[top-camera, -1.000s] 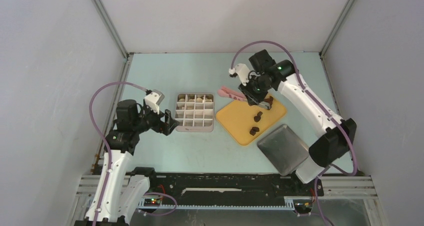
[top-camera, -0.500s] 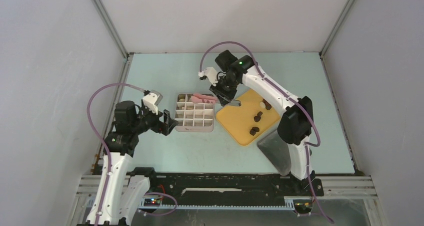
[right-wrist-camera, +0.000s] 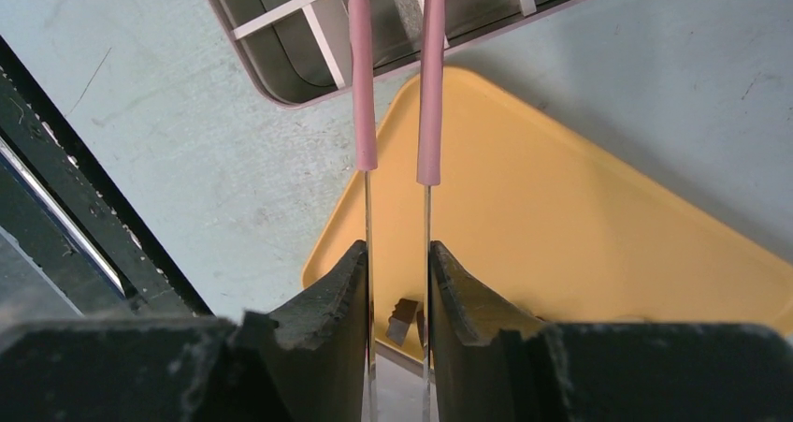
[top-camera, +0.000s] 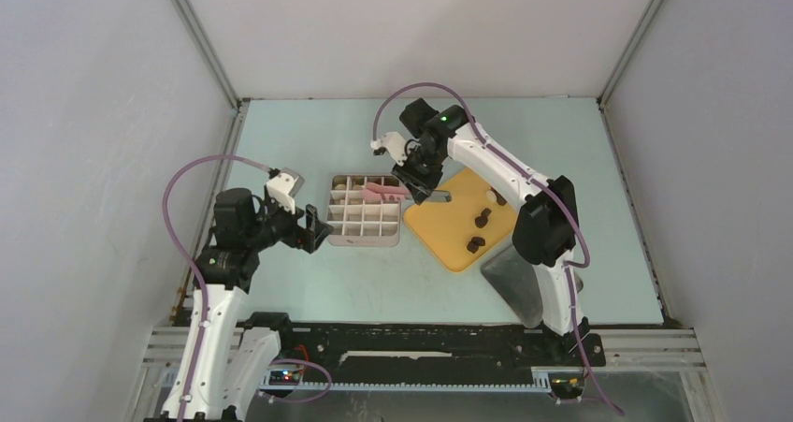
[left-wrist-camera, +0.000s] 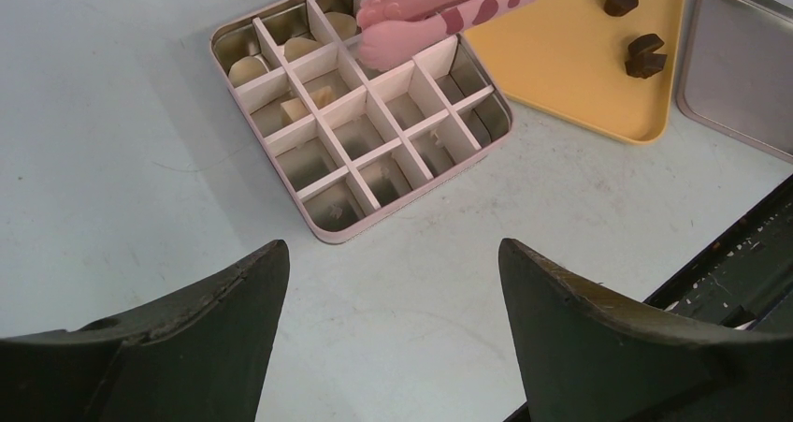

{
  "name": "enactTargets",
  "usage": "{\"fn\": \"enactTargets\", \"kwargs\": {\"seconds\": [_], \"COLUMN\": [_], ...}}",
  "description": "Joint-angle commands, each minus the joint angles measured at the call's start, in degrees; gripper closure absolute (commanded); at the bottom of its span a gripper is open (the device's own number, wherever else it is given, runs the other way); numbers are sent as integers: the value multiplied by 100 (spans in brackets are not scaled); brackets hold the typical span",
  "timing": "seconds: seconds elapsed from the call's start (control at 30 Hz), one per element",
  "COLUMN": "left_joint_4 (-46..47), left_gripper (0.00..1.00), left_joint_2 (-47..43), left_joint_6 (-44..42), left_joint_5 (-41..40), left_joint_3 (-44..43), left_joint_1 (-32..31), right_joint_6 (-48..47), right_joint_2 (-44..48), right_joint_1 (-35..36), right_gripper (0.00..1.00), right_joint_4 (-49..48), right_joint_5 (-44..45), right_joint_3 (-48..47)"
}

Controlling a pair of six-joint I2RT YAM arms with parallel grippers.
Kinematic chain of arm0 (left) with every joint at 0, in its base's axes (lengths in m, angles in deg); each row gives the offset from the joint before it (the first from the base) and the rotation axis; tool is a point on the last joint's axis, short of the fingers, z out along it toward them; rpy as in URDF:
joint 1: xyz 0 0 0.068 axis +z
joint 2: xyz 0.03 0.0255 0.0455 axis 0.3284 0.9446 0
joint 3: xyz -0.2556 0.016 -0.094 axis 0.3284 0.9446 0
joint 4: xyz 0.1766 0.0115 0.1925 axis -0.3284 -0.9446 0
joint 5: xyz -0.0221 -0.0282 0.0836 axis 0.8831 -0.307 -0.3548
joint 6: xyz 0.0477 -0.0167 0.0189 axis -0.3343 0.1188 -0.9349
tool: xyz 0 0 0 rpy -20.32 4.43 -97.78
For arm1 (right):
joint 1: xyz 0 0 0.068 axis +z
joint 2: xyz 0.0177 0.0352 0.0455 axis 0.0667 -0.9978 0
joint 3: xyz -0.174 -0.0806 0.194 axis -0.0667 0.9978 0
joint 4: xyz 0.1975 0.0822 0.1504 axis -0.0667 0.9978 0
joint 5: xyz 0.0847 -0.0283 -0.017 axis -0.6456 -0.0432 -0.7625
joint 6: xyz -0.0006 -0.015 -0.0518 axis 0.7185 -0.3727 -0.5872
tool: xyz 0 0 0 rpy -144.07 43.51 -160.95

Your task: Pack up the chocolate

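Black rail (top-camera: 421, 342) up front, then a scuffed pale blue-green table (top-camera: 309, 141). The left gripper (left-wrist-camera: 393, 254) hangs spread wide just beside the gridded tin (left-wrist-camera: 323, 230). A metal lid (left-wrist-camera: 739, 66) sits by the yellow tray (top-camera: 449, 225), which has the dark chocolate pieces (top-camera: 483, 220). The cream chocolate pieces (left-wrist-camera: 248, 66) are in the tin's far cells. The right gripper (right-wrist-camera: 397, 254) pinches the pink tongs (left-wrist-camera: 439, 6), tips over the tin. Plain grey walls (top-camera: 411, 29) behind.

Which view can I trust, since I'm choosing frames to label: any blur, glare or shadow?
Top external: even light, soft shadows, sharp, though the chocolate is tiny. Left wrist: the divided box crisp, the left tool dark with little detail. Right wrist: the right tool equally dark up close; the pink tongs clear.
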Motion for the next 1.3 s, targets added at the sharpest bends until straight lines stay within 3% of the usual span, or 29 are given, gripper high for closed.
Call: {"fn": "enactTargets", "kwargs": {"seconds": [0.0, 0.27, 0.6, 1.03, 1.27], "left_joint_4": [120, 112, 117, 97, 117], "left_gripper": [14, 14, 14, 14, 14], "left_joint_2": [0, -16, 23, 122, 184], "left_joint_6": [26, 27, 25, 23, 24], "left_joint_5": [88, 96, 134, 161, 161], "left_joint_3": [87, 88, 97, 78, 71], "left_joint_1": [58, 58, 58, 58, 58], "right_joint_6": [-56, 3, 86, 106, 125], "right_joint_2": [29, 125, 1034, 2955, 3248], "right_joint_1": [13, -17, -312, -1944, -2825], "right_gripper": [68, 66, 67, 69, 70], "right_joint_4": [-16, -76, -95, -728, -807], "right_joint_5": [22, 24, 16, 1136, 1114], "right_joint_3": [-112, -115, 80, 3348, 3833]}}
